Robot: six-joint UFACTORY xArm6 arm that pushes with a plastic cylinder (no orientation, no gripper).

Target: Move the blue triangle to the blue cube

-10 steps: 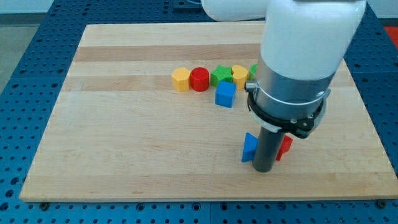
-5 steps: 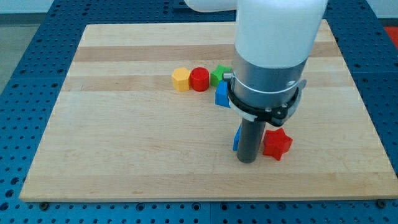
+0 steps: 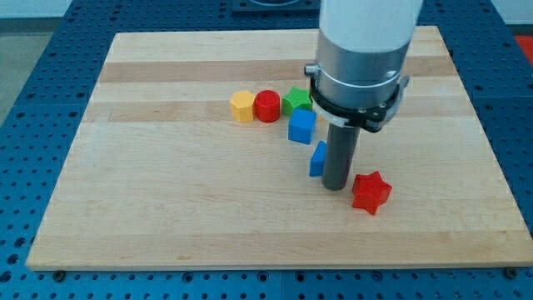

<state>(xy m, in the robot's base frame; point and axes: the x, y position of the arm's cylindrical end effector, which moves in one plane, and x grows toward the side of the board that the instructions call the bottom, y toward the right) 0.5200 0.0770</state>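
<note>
The arm carries no hand, only a dark rod; my tip point(image 3: 336, 187) presses the small blue triangle block's point(image 3: 318, 159) right side on the pale wooden worktop point(image 3: 166, 200). The blue cube point(image 3: 302, 127) sits just above it, near but seemingly not touching. Judging by that, one short push remains.

A white robot arm comes down from the top edge of the view, right of centre over the worktop point(image 3: 166, 217). It narrows into a grey metal collar with a black ring, then a straight, upright dark rod. My tip point(image 3: 335, 187) rests on the worktop, somewhat nearer the bottom edge than the top.
</note>
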